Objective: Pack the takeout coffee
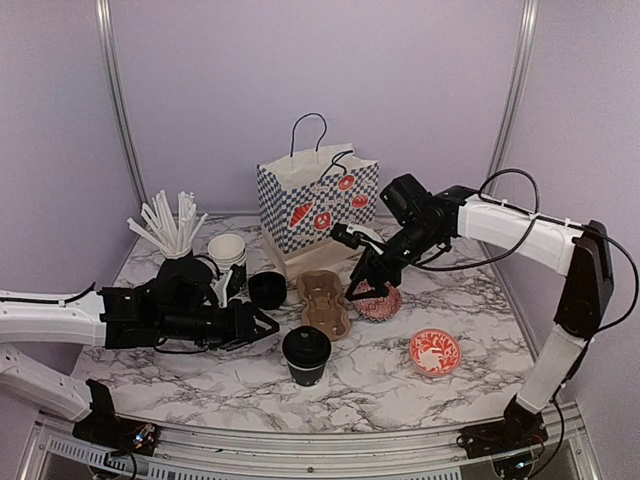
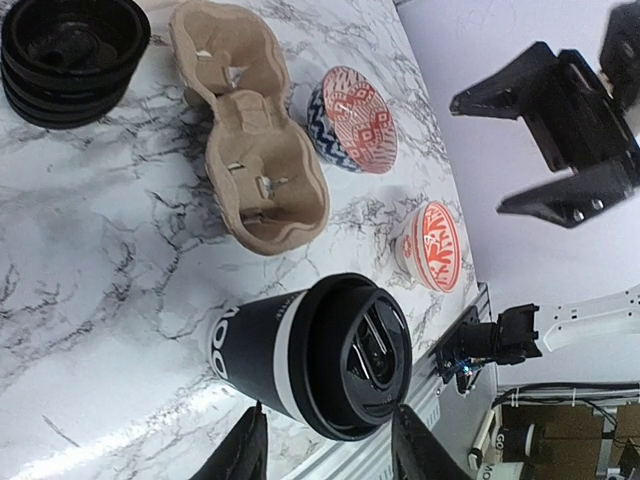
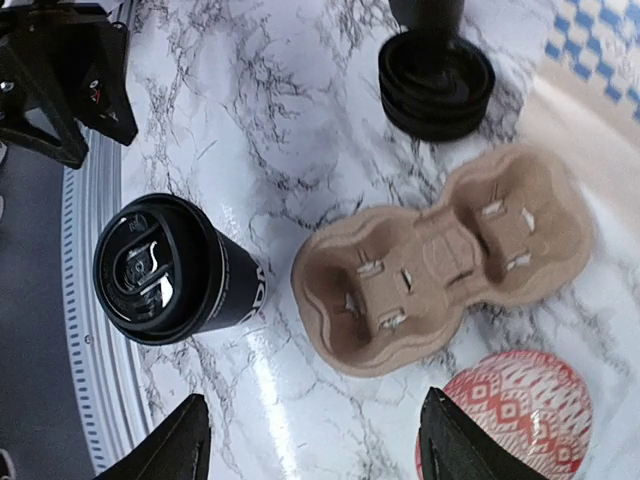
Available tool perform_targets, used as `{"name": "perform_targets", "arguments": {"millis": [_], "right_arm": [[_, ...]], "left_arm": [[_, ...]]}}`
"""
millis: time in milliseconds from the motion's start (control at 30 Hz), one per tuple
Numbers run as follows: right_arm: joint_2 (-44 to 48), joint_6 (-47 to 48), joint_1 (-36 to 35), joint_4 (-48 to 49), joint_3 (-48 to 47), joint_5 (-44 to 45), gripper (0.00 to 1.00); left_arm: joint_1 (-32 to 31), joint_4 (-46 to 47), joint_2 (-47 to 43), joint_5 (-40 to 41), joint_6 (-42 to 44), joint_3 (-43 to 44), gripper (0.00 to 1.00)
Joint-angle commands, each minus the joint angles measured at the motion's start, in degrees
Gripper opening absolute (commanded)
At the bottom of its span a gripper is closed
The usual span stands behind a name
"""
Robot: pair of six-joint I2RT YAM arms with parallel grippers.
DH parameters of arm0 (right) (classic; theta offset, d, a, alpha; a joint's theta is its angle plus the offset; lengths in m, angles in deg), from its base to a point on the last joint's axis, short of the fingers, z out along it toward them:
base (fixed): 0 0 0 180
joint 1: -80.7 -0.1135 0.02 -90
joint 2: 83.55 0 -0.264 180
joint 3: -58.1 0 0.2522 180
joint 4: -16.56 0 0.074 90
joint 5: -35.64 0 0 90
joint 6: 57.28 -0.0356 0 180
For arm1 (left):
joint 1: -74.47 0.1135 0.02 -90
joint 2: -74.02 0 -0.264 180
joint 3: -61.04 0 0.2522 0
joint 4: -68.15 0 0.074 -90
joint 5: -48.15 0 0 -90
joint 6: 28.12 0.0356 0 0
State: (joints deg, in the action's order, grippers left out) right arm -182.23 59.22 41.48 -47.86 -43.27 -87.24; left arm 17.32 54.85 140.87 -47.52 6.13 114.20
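Lilac walls close in a white, grey-veined marble table (image 1: 200,385), with a blue-checked paper bag (image 1: 315,195) at the back centre of the top view.

The left end effector (image 1: 262,325) lies low at centre left. Its fingers (image 2: 245,450) are partly apart and hold nothing. The right end effector (image 1: 365,288) hangs right of centre, spread wide and also empty.

Just ahead of the left fingertips, at lower centre, stands the takeout coffee: a black paper cup (image 1: 306,355) with a round black plastic lid. It looks apart from the fingers, though only narrowly. Beyond it, towards the middle of the frame, lies a brown moulded pulp carrier (image 1: 322,303) with both wells empty. A stack of black lids (image 1: 267,289) sits at its upper left and a red-and-blue patterned bowl (image 1: 378,303) just beside it on the right.

The risk lies mainly in the gap between the left fingers, which looks narrower than the cup. If one finger meets the wall first, it would likely shove or tip the cup rather than straddle it. A squeeze high up, near the rim, could pop the lid. The carrier looks light and may skid when a cup is pressed into it. The right end effector hovers by the patterned bowl, clear of the left arm.

The cup stands upright with its base on the table and its lid facing up. Its long axis is vertical, and its white lettering runs near the base.
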Motion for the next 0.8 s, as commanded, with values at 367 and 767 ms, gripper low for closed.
{"name": "perform_targets", "arguments": {"millis": [367, 767], "right_arm": [[-4.88, -8.41, 3.01, 6.31, 9.66, -22.94, 0.62], [-9.17, -6.81, -2.02, 3.99, 8.03, -24.30, 0.57]], "left_arm": [[-4.11, 1.09, 6.70, -2.49, -7.06, 2.05, 0.36], [-4.12, 6.22, 9.85, -4.16, -7.37, 1.50, 0.28]]}}
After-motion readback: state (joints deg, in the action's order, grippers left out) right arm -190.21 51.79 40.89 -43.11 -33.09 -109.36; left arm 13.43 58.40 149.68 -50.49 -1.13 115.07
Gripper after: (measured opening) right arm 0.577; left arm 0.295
